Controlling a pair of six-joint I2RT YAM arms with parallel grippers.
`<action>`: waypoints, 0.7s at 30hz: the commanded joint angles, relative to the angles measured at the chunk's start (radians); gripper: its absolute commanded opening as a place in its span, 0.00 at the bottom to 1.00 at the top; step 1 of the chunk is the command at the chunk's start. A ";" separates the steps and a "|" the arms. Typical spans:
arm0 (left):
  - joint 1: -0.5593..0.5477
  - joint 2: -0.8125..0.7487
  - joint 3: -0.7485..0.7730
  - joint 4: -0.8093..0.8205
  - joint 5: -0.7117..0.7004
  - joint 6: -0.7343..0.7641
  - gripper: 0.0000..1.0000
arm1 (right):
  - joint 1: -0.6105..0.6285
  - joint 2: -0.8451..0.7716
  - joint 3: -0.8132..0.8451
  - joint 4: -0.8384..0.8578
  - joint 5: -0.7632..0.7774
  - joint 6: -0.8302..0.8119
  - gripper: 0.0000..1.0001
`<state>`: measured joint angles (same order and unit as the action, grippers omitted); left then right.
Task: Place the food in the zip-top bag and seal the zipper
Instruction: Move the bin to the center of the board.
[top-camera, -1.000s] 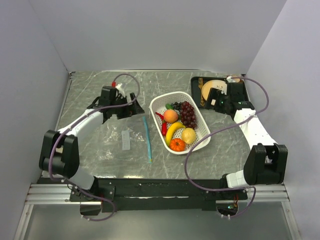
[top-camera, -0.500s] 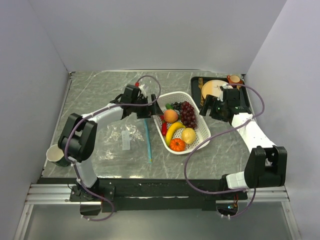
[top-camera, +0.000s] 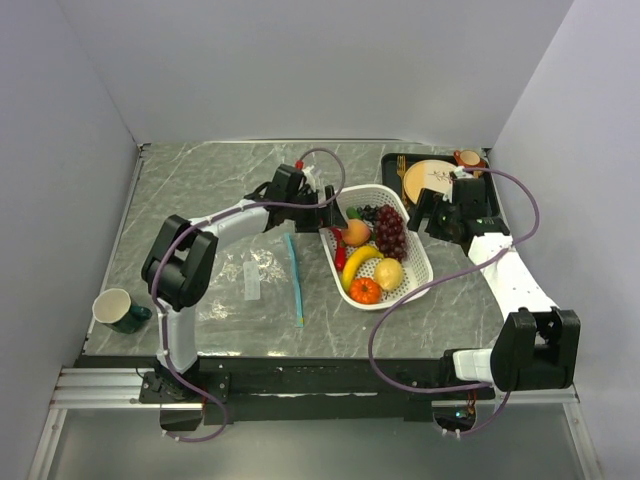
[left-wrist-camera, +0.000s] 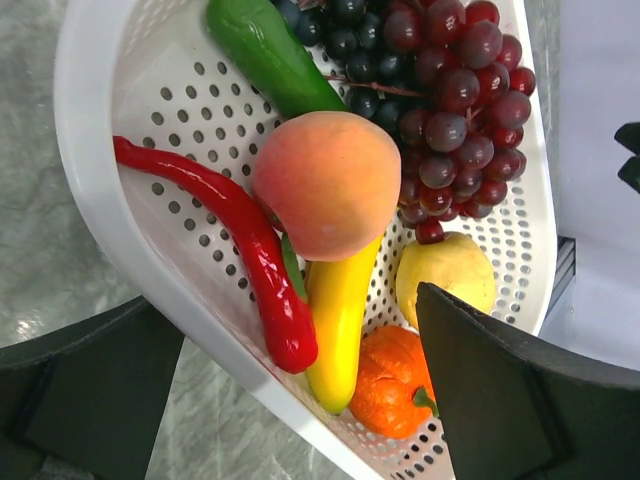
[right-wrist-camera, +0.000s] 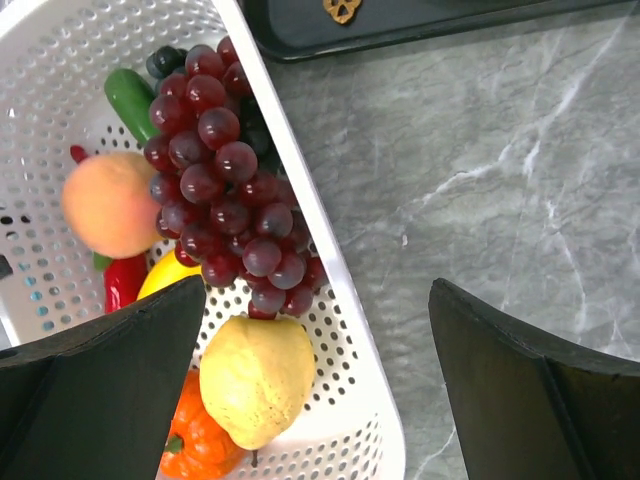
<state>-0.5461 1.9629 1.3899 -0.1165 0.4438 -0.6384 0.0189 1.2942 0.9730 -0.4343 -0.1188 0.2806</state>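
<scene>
The food lies in a white perforated basket (top-camera: 428, 272): peach (left-wrist-camera: 325, 185), dark grapes (left-wrist-camera: 450, 110), red chili (left-wrist-camera: 240, 240), banana (left-wrist-camera: 340, 320), lemon (left-wrist-camera: 445, 275), small orange pumpkin (left-wrist-camera: 390, 385) and a green piece (left-wrist-camera: 270, 55). My left gripper (left-wrist-camera: 300, 400) is open, and the basket's left rim passes between its jaws. The right gripper (right-wrist-camera: 320, 390) is open too, astride the basket's right rim (right-wrist-camera: 300, 200) beside the lemon (right-wrist-camera: 258, 380) and grapes (right-wrist-camera: 220, 190). The clear zip-top bag (top-camera: 250, 290) lies flat left of the basket, its teal zipper (top-camera: 295, 280) facing it.
A black tray (top-camera: 480, 190) with a beige plate (top-camera: 432, 178) and a small orange cup (top-camera: 468, 158) sits at the back right, just behind the right gripper (top-camera: 422, 212). A green mug (top-camera: 120, 310) stands near the table's front left edge. Grey walls enclose three sides.
My left arm has swung right from beside the bag to the basket's left rim. The basket has turned and shifted right. The right gripper has moved closer to the basket's right rim.
</scene>
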 joint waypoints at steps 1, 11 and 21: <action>-0.028 0.011 0.027 0.057 0.073 -0.003 0.99 | -0.010 -0.032 -0.011 0.011 0.021 0.003 1.00; -0.057 -0.050 0.006 0.000 -0.057 0.000 0.99 | -0.011 -0.056 -0.013 0.009 0.004 0.005 1.00; -0.040 -0.439 -0.195 -0.052 -0.385 0.013 0.99 | -0.011 -0.127 -0.007 0.011 0.089 0.101 1.00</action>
<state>-0.5922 1.7485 1.2453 -0.1940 0.2558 -0.6392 0.0132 1.2270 0.9611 -0.4355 -0.1192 0.2970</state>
